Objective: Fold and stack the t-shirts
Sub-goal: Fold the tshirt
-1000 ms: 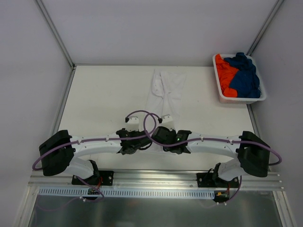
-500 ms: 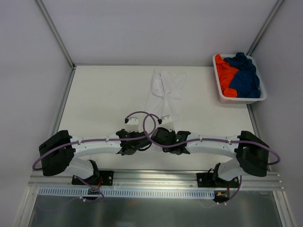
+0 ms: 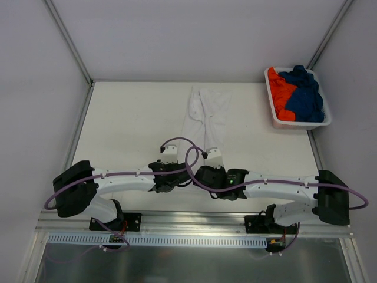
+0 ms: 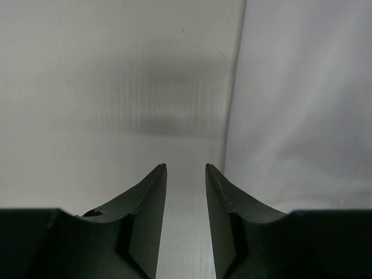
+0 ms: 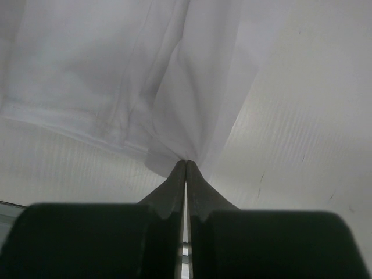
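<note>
white t-shirt (image 3: pixel 207 115) long axis near-to-far, near end pinched by right fingers (image 5: pixel 173 192)

Bright, even light; soft shadows

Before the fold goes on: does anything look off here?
The right gripper pinches the white shirt at its near hem, but the left gripper stands open over the table beside the cloth, holding nothing. A lift now would likely drag the shirt askew.

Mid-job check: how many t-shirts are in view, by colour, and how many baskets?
white t-shirt: 1
orange t-shirt: 1
dark blue t-shirt: 1
white basket: 1
Total: 4
</note>
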